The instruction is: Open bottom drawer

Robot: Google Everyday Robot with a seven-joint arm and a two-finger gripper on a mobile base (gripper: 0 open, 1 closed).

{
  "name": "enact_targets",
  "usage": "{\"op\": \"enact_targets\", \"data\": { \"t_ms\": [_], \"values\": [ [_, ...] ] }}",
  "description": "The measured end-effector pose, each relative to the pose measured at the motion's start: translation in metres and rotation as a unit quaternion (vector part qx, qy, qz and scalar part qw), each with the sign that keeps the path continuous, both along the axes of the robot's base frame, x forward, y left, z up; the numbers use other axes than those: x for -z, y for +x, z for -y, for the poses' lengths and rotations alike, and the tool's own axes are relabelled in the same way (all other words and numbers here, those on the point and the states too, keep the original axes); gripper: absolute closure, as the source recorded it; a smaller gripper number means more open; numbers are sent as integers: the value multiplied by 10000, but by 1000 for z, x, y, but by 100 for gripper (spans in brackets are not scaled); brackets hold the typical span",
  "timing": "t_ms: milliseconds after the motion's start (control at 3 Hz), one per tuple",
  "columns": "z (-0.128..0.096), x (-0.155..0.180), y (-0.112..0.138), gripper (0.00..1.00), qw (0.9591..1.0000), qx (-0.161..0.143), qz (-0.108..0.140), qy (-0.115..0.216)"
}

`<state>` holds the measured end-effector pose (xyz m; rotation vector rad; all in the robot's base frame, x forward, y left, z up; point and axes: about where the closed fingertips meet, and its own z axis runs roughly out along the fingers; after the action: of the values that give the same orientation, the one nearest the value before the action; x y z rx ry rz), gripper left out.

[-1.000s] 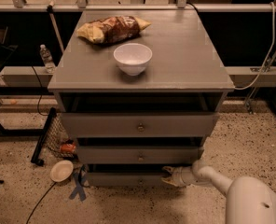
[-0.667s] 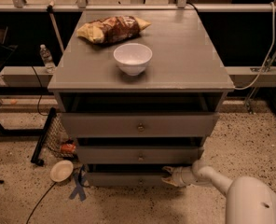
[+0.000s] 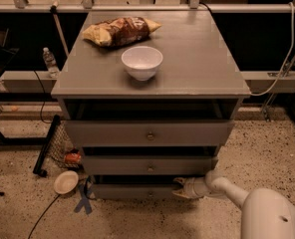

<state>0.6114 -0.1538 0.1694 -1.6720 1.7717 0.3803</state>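
Note:
The grey cabinet (image 3: 152,78) has three drawers, all standing a little out. The bottom drawer (image 3: 132,191) is the slimmest grey front, low near the floor, with a small round knob (image 3: 150,194). My gripper (image 3: 179,187) is at the right end of the bottom drawer's front, at its upper edge, on the white arm (image 3: 222,185) that comes in from the lower right. The middle drawer (image 3: 150,166) and the top drawer (image 3: 148,133) sit above it.
A white bowl (image 3: 142,61) and a chip bag (image 3: 120,31) lie on the cabinet top. On the floor at the left are a small plate (image 3: 66,181), blue tape (image 3: 83,199), a black cable and a mesh basket (image 3: 63,146). A water bottle (image 3: 49,61) stands behind.

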Motion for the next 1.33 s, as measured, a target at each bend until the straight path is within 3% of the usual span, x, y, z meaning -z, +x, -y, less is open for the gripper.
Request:
{"op": "enact_targets", "data": {
  "t_ms": [333, 667, 1000, 1333],
  "values": [
    [0, 0, 0, 5, 10000, 0, -1, 0],
    [-1, 1, -1, 0, 10000, -7, -7, 5],
    [-1, 1, -1, 0, 10000, -7, -8, 6],
    [-1, 1, -2, 13, 10000, 42, 5, 3]
  ]
}}
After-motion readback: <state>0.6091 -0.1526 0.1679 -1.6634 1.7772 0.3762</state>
